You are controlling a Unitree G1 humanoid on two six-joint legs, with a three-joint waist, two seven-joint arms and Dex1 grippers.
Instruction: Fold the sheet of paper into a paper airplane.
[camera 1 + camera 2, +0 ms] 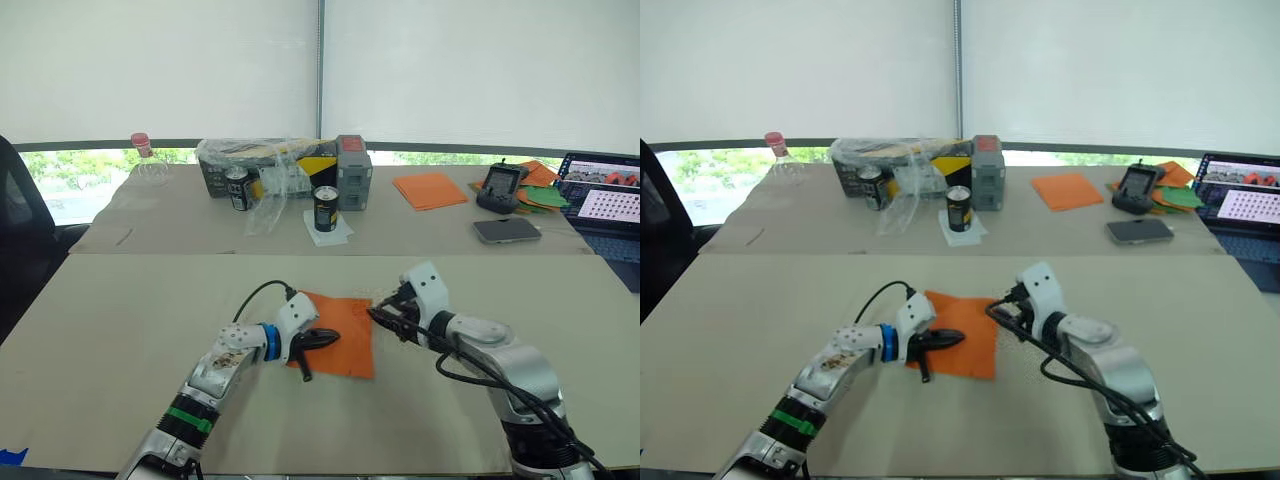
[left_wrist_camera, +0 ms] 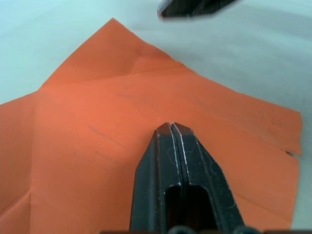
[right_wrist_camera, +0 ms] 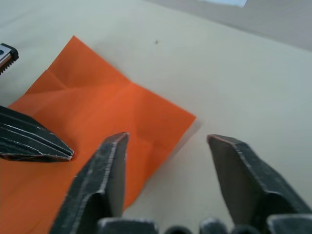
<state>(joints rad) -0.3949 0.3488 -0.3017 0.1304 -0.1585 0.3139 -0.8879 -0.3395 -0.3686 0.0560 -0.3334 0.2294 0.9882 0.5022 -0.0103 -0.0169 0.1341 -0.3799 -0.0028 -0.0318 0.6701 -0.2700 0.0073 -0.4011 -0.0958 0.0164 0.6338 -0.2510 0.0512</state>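
The sheet of paper [image 1: 350, 340] lies flat on the near table, bright orange, with creases and a small folded corner at its far end [image 2: 139, 61]. My left gripper [image 1: 328, 337] is shut, its joined fingertips [image 2: 171, 127] resting on top of the sheet near its middle. My right gripper [image 1: 383, 315] stands open at the sheet's far right corner [image 3: 187, 117]. One of its fingers [image 3: 109, 165] is over the paper's edge and the other [image 3: 239, 170] is over bare table, with nothing held between them.
The back table holds two cans [image 1: 325, 208], a crumpled plastic bag [image 1: 262, 165] over a box, a grey box [image 1: 353, 172], orange paper [image 1: 430, 189], a controller [image 1: 499, 187], a phone [image 1: 507, 230], a laptop [image 1: 605, 205] and a bottle [image 1: 145, 160].
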